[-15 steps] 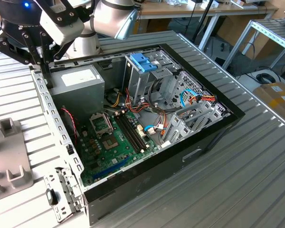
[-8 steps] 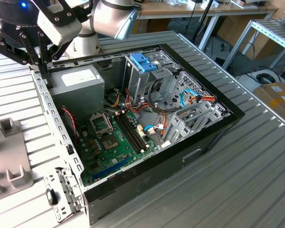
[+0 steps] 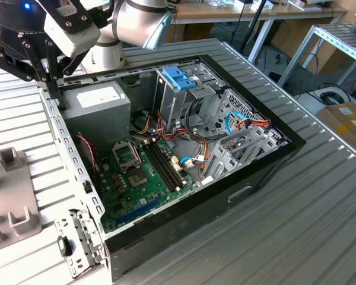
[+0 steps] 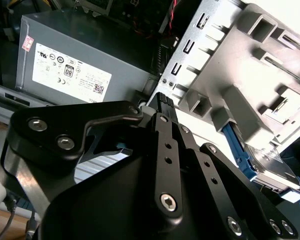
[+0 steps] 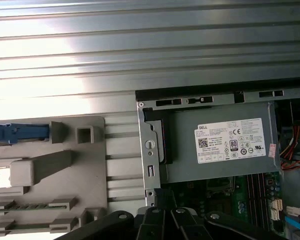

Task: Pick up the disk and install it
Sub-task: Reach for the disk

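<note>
The disk (image 4: 270,169) lies in a grey fixture tray (image 4: 250,60) beside the computer case; its light-blue carrier rail (image 4: 236,150) runs along one side. In the first wrist view the blue rail end of the disk (image 5: 17,134) rests at the edge of the same tray (image 5: 90,165). My gripper (image 4: 162,99) is black, shut and holds nothing. It hovers above the case's corner by the power supply (image 4: 75,65), apart from the disk. In the exterior view the gripper (image 3: 50,77) hangs over the case's far corner on that view's left.
The open computer case (image 3: 267,172) holds a motherboard (image 3: 145,178), cables and a metal drive cage (image 3: 184,104) topped by a deeper-blue latch (image 3: 179,77). The grey fixture tray (image 3: 12,196) sits on the ribbed metal table (image 3: 320,225) at the exterior view's left.
</note>
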You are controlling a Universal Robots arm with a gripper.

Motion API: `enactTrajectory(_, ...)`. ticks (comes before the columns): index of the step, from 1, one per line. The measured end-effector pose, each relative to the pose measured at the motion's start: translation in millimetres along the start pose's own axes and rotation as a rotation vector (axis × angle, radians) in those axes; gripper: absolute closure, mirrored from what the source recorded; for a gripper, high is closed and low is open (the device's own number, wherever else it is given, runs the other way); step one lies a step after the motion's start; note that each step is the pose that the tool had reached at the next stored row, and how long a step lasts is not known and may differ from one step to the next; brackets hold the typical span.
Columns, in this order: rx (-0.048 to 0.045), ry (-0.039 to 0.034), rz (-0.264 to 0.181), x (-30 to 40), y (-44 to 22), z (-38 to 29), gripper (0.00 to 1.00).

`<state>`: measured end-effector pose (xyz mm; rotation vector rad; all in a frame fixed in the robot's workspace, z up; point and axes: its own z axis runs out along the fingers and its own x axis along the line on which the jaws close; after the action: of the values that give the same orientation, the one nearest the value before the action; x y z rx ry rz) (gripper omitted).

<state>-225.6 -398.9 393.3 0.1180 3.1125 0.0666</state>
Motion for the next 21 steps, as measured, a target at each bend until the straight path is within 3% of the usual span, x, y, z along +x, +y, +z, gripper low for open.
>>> enactTrajectory(21, 0.0002, 0.0, 0.0, 8.4, -0.6, -0.2, 0.89)
